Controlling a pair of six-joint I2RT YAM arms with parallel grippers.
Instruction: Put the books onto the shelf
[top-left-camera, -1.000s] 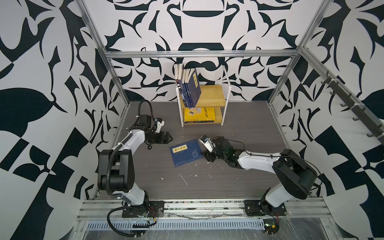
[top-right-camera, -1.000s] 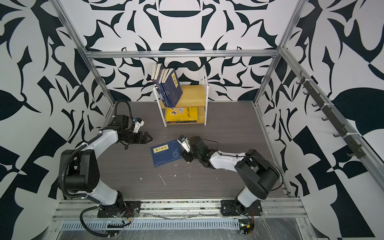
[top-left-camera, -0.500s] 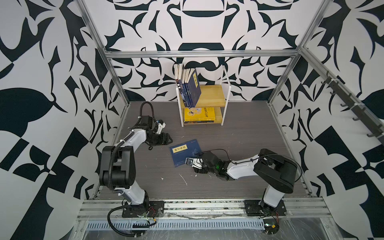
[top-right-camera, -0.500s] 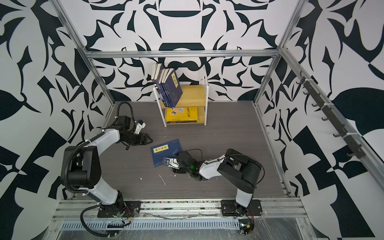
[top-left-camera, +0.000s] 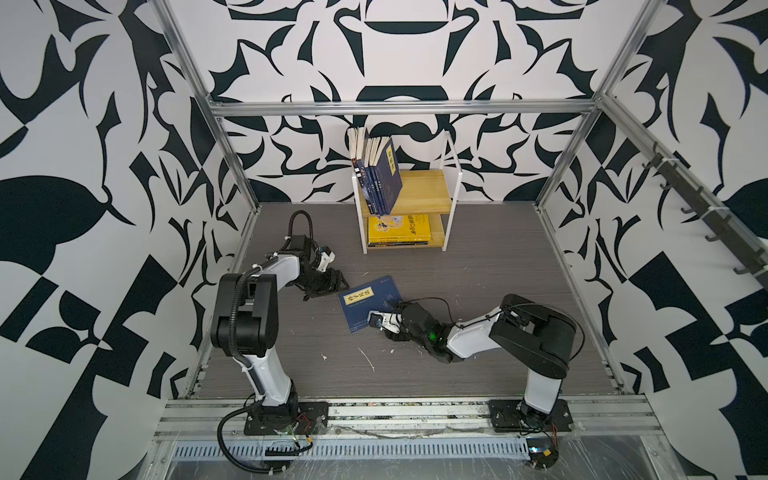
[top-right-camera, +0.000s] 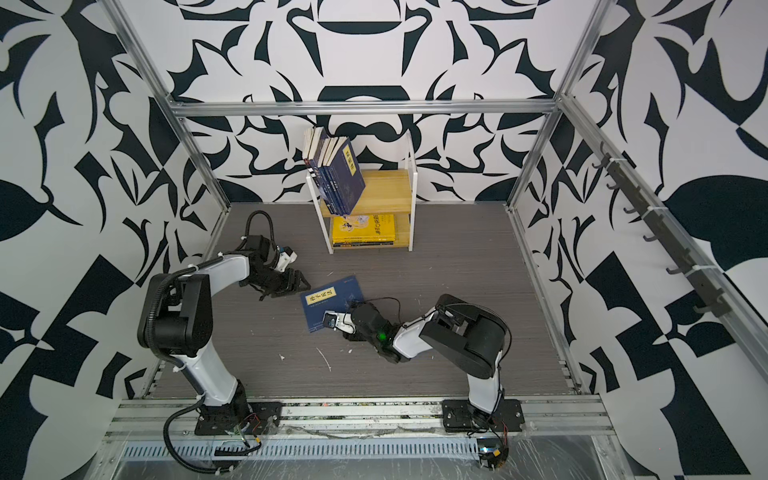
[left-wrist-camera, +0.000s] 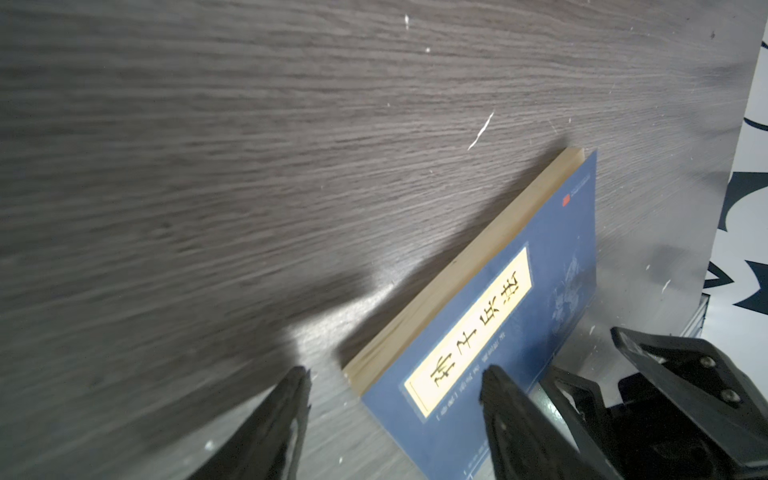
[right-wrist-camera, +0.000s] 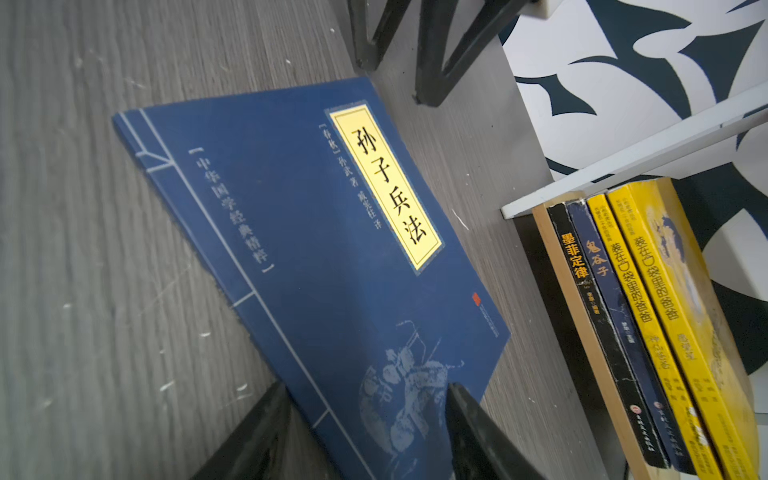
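As wrist views show, left gripper wide, right gripper wide astride book.

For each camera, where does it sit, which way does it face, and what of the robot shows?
Top views: high above the arm bases, looking down at the table and the shelf at the back; both arms show whole.
Left wrist: on the left arm, low, facing the navy book; the left gripper shows, open.
Right wrist: low, facing across the book toward the shelf's lower-tier books; the right gripper shows, open, plus the left gripper's fingertips.
Shared: all four show the navy book.
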